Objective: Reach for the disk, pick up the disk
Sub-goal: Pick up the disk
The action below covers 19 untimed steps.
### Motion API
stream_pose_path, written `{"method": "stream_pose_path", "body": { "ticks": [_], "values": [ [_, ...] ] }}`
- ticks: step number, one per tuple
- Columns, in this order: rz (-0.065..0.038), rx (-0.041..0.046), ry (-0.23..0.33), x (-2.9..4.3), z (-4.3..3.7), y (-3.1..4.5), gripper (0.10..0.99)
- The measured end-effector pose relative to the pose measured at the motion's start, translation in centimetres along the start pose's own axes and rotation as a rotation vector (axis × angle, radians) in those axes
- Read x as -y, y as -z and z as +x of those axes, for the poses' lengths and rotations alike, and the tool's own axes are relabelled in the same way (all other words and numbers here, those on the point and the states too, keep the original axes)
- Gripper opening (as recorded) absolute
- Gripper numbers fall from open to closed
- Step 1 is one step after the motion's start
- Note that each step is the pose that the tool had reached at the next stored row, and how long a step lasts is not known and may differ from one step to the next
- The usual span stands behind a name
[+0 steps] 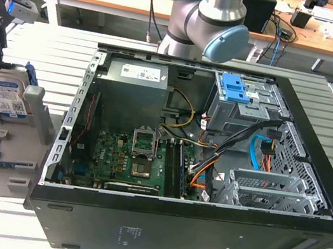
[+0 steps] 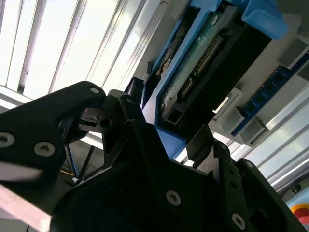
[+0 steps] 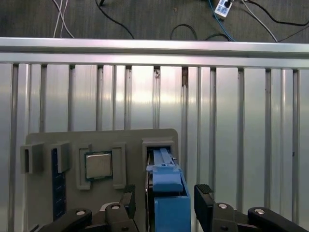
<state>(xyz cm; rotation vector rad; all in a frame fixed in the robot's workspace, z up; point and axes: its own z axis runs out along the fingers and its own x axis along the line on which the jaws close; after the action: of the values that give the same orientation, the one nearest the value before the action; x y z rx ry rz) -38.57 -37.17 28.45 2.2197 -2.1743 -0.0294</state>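
The gripper (image 3: 166, 193) hangs spread over the disk (image 1: 8, 95), a finger (image 3: 129, 195) on each side of its blue bracket with small gaps showing, nothing pinched. The disk stands on edge in a tray (image 1: 0, 171) slot at the exterior view's left, a chip (image 3: 98, 166) beside it, the case (image 1: 167, 228) to the right. The reach looks all but done, the pick-up not yet begun. It calls for a square close on the bracket and a straight lift.
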Motion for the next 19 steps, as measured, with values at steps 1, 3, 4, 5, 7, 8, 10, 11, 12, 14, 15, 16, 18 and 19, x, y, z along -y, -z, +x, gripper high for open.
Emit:
{"method": "stream_pose_path", "body": {
  "ticks": [1, 3, 4, 5, 7, 8, 10, 11, 12, 14, 15, 16, 18, 19],
  "values": [
    [0.0, -0.0007, 0.0, -0.02, -0.05, 0.0, 0.604],
    [0.001, -0.0016, 0.0, -0.24, -0.07, 0.0, 0.604],
    [0.002, -0.0017, 0.0, -0.36, -0.06, 0.06, 0.604],
    [0.004, -0.0017, 0.0, -0.39, -0.06, 0.12, 0.604],
    [0.005, -0.0016, 0.0, -0.42, -0.06, 0.37, 0.604],
    [0.006, -0.0017, 0.0, -0.42, -0.06, 0.49, 0.604],
    [0.006, -0.0015, 0.0, -0.42, -0.07, 0.54, 0.604],
    [0.006, -0.0015, 0.0, -0.42, -0.07, 0.54, 0.604],
    [0.006, -0.0017, 0.0, -0.43, -0.06, 0.56, 0.604],
    [0.006, -0.0016, 0.0, -0.43, -0.06, 0.56, 0.604],
    [0.006, -0.0017, 0.0, -0.43, -0.06, 0.56, 0.604],
    [0.006, -0.0017, 0.0, -0.43, -0.06, 0.56, 0.604],
    [0.006, -0.0017, 0.0, -0.43, -0.06, 0.57, 0.588],
    [0.006, -0.0017, 0.0, -0.43, -0.06, 0.57, 0.522]
  ]
}}
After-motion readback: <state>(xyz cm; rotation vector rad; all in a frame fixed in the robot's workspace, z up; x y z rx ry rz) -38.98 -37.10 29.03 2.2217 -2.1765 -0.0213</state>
